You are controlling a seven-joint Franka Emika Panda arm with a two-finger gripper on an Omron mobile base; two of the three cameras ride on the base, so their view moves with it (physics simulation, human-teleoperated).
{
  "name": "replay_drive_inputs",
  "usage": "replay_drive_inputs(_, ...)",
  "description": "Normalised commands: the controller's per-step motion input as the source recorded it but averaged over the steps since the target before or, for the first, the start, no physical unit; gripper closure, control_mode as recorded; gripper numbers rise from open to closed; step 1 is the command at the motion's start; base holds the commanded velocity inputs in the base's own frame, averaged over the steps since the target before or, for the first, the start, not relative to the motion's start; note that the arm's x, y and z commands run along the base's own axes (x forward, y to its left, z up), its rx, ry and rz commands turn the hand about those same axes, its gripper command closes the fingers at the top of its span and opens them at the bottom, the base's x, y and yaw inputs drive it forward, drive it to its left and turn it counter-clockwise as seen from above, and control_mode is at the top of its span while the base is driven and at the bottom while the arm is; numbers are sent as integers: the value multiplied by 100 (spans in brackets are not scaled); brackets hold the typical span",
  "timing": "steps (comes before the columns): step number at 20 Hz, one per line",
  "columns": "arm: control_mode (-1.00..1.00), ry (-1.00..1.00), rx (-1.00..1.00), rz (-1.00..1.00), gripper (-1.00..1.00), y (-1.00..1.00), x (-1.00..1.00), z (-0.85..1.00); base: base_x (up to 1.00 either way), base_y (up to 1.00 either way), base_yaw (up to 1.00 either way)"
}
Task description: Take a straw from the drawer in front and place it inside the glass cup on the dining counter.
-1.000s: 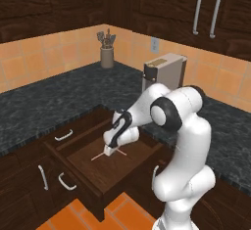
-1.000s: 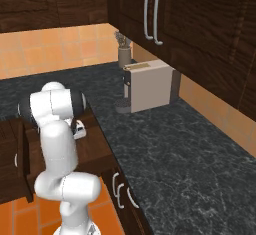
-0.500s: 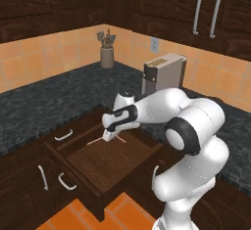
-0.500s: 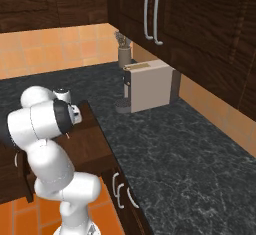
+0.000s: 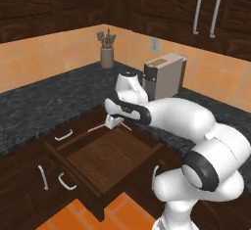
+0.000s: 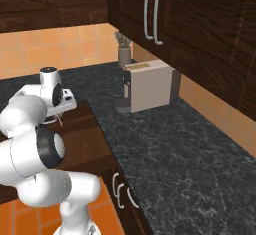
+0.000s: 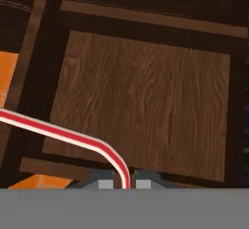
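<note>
The thin pinkish-red drinking straw with a bent tip (image 7: 73,136) crosses the lower left of the hand view, pinched near its bend by the closed two-finger gripper (image 7: 125,181), lifted above the open dark-brown wooden drawer (image 7: 146,101). It looks very light, slick and easily crushed or swivelled, so a gentle pinch near the middle would probably carry it steadier

White arm (image 6: 30,124) over open drawer (image 6: 85,134); coffee machine (image 6: 147,85) beside.
</note>
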Motion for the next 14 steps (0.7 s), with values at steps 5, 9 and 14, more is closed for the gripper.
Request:
replay_drive_inputs(5, -100, 0, -13, -4, 100, -45, -71, 62, 0, 0, 0)
replay_drive_inputs(9, -100, 0, -1, -5, 100, -59, -73, 10, 0, 0, 0)
replay_drive_inputs(14, -100, 0, 1, -2, 100, -47, -64, 0, 0, 0, 0)
